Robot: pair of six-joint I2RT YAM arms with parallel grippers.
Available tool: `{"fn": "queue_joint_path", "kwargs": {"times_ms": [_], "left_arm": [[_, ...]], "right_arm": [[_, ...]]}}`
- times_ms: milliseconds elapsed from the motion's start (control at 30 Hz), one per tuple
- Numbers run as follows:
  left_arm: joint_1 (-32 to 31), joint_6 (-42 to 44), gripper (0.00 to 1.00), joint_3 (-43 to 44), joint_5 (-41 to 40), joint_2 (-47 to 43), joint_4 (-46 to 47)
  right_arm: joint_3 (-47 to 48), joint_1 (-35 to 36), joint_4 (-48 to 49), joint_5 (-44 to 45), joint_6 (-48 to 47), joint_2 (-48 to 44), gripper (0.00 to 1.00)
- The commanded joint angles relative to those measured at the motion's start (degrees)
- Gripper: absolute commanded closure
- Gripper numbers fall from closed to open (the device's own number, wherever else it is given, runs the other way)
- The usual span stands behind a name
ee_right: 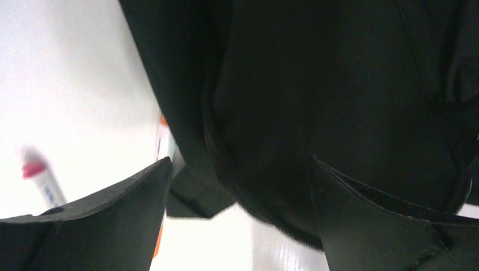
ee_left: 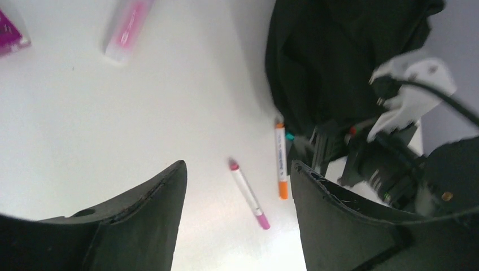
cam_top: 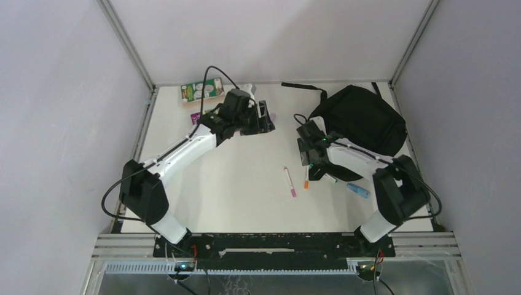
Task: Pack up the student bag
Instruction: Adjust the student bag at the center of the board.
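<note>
table surface is plain white, boxed in by grey walls at 9, 12 and 3 o'clock, with metal frame posts rising from the two far corners. i read the top view as a dial with the arm bases at 6. the student bag is slumped at 2 o'clock, reaching almost to the 3 o'clock edge, and one strap trails along the 12 o'clock edge. the right gripper sits at the bag's 9 o'clock side with its jaws spread wide. black fabric fills its wrist view beyond the fingers, and i cannot tell whether either finger touches it. the left gripper hangs near 12 o'clock, jaws apart with nothing between them. a green packet lies at 11 o'clock against the far edge, and a purple item is just beside the left arm. a pink marker and an orange marker lie near each other, not touching, just right of centre. a blue marker lies at 4 o'clock, close to the right arm. bare white surface runs from the centre out toward 7 and 8 o'clock.
</note>
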Motion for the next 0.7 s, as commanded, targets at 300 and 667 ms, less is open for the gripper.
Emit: {"fn": "queue_joint_path", "kwargs": {"times_ms": [300, 667], "left_arm": [[0.24, 0.15, 0.29, -12.83, 2.88, -3.70, 6.57], [0.22, -0.74, 0.29, -14.07, 4.22, -4.56, 8.05]], "right_arm": [[5.96, -5.99, 8.09, 0.07, -6.10, 3.62, 0.91], [24.14, -18.91, -5.54, -15.36, -13.10, -13.32, 1.00]]}}
